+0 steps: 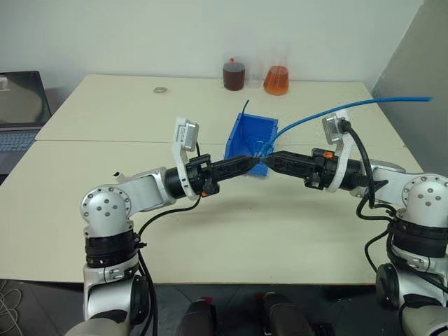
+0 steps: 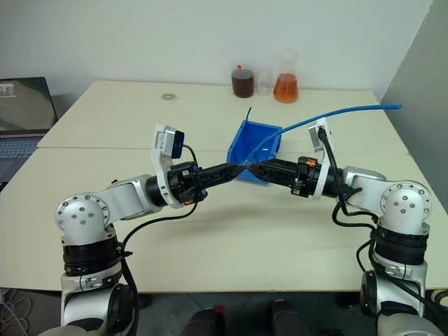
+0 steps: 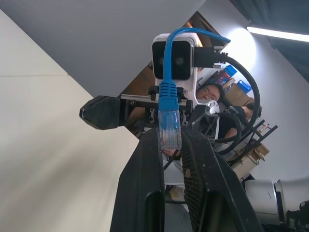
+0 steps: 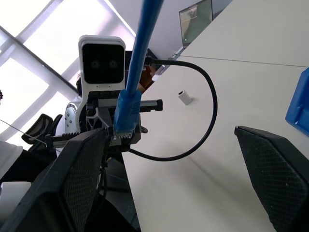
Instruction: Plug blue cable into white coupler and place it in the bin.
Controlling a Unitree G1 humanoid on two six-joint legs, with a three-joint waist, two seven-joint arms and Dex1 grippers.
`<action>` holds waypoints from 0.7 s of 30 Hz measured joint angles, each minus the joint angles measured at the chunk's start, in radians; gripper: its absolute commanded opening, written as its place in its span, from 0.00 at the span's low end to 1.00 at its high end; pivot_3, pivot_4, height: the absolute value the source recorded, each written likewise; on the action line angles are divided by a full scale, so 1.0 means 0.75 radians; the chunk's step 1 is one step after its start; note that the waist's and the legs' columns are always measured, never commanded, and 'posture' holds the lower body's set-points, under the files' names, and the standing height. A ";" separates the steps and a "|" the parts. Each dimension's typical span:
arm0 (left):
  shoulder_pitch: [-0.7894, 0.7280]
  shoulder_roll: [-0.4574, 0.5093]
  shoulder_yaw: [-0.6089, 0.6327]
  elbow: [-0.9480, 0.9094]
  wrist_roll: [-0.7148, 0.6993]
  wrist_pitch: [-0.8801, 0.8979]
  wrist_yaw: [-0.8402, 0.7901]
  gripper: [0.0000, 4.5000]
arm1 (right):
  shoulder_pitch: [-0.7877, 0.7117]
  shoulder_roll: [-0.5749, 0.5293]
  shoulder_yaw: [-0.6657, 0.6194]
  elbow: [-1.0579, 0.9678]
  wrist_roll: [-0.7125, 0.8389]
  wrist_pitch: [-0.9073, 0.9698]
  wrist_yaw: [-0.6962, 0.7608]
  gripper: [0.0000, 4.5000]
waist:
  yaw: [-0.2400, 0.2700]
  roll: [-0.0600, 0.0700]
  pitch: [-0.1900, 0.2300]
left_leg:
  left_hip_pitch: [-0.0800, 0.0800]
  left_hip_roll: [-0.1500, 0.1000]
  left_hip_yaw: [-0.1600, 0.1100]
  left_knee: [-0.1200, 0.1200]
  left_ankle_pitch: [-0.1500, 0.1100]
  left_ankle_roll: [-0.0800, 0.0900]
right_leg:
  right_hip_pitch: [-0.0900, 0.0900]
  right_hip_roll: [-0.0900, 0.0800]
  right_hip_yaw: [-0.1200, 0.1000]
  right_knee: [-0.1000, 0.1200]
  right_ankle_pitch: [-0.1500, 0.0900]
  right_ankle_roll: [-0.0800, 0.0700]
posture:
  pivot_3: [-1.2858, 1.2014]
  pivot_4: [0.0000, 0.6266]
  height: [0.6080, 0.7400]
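Note:
My left gripper is shut on the clear plug of the blue cable, held in the air in front of the bin. The cable runs from there up and away past the table's right edge. My right gripper faces the left one tip to tip. It is open wide with nothing between its fingers, and the plug hangs just in front of it. The white coupler lies flat on the table near my left arm.
A flask of brown liquid and a flask of orange liquid stand at the table's far edge. A small ring lies at the back left. A laptop sits beyond the left edge. A person is behind me.

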 measured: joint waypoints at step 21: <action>0.054 0.064 -0.041 0.010 -0.081 -0.012 -0.020 0.05 | -0.037 -0.006 0.099 0.072 0.352 0.006 -0.171 0.63 | 0.001 0.000 0.000 | -0.001 0.001 0.003 0.000 0.000 0.000 | -0.001 0.000 0.002 -0.001 0.000 0.000 | 0.52 0.24 1.00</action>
